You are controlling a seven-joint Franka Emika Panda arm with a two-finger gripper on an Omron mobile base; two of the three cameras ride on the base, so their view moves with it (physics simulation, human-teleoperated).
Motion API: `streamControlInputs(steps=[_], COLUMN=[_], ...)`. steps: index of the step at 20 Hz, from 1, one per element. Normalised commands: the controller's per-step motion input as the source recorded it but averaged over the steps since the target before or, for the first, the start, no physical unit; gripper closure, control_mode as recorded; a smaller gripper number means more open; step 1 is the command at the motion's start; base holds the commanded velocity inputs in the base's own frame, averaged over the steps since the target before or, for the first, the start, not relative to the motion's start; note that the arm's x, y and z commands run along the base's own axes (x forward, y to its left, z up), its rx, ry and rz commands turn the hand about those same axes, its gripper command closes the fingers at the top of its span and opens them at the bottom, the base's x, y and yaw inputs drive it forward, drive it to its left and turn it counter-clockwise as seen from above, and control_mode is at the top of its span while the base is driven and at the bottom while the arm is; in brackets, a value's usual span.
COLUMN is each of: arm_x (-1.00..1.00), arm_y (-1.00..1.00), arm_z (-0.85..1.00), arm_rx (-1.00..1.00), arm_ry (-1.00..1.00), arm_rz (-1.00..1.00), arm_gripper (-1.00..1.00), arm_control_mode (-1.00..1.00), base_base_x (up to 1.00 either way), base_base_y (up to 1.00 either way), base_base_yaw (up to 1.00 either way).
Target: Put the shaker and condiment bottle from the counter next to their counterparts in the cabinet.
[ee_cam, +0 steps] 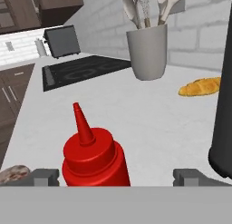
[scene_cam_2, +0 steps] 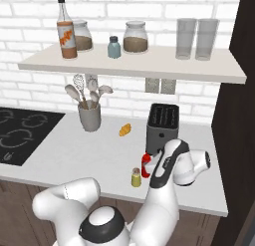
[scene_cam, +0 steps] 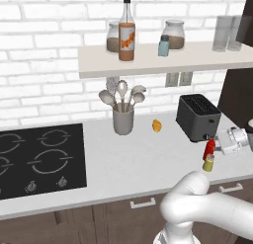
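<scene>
Two dark fingers stand wide apart around the glossy red cone-tipped condiment bottle, unclosed.

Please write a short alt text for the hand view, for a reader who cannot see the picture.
A red condiment bottle stands close between the open jaws of the gripper on a pale counter. Behind it are a grey utensil holder, a croissant and a black stove.

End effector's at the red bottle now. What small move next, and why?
Probably ease forward a little more, then close. In the hand view the red bottle stands upright between the open fingertips, nearer the left one, not yet gripped. The toaster is close on the right, so keep the move short and straight.
</scene>
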Motion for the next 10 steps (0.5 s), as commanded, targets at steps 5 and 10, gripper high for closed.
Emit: streamControlInputs(steps=[5,10], arm_x=[0.0,0.0], arm_y=[0.09,0.12], arm_z=[-0.04,-0.05], arm_rx=[0.0,0.0], arm_ry=[0.0,0.0], arm_rz=[0.0,-0.01], arm_gripper=[-1.0,-1.0], arm_control_mode=[-1.0,-1.0], base_base_x=[0.0,0.0], base_base_y=[0.0,0.0], base_base_yaw=[0.0,0.0])
